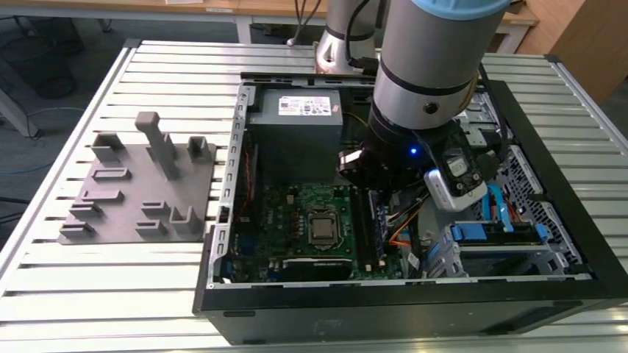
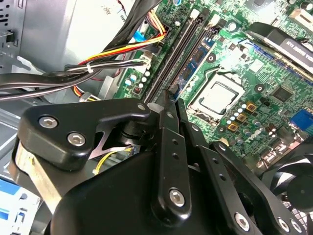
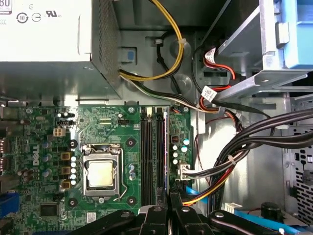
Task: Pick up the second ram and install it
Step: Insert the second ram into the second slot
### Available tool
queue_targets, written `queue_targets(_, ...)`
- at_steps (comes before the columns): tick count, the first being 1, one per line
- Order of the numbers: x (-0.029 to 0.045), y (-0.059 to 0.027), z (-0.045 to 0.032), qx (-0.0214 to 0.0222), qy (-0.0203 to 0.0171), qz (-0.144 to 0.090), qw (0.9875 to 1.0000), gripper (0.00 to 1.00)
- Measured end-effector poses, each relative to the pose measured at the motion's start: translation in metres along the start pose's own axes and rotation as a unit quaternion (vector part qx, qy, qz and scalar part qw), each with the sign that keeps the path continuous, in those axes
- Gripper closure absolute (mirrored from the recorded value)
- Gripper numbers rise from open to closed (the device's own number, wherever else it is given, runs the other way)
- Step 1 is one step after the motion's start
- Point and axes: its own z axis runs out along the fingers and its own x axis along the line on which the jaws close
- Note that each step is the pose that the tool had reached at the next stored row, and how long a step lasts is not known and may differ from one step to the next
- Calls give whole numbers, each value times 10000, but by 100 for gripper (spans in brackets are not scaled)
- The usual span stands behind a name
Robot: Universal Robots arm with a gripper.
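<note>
My fingers [image 2: 165,122] are closed, pinching the second ram [image 2: 194,64] near its middle. The stick stands on its long edge and reaches out on both sides of my fingertips. In the first wrist view I see it edge-on [image 3: 167,147]. It runs along the black slot rails [image 3: 152,152], which lie just below my fingertips; I cannot tell whether it is seated in one. On one side of my fingers is the silver socket [image 3: 101,172] on the green motherboard [image 3: 105,117]. On the other side a bundle of cables [image 3: 244,147] passes close by. Beyond my fingertips, past the far end of the rails, sits the grey power supply [image 3: 44,44]. All of it lies inside the open computer case [image 1: 393,301] on the slatted counter [image 1: 118,294].
</note>
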Motion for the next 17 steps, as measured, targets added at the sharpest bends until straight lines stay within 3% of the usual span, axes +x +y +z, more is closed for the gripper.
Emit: queue_targets(17,10,-9,140,6,0,0,10000,86)
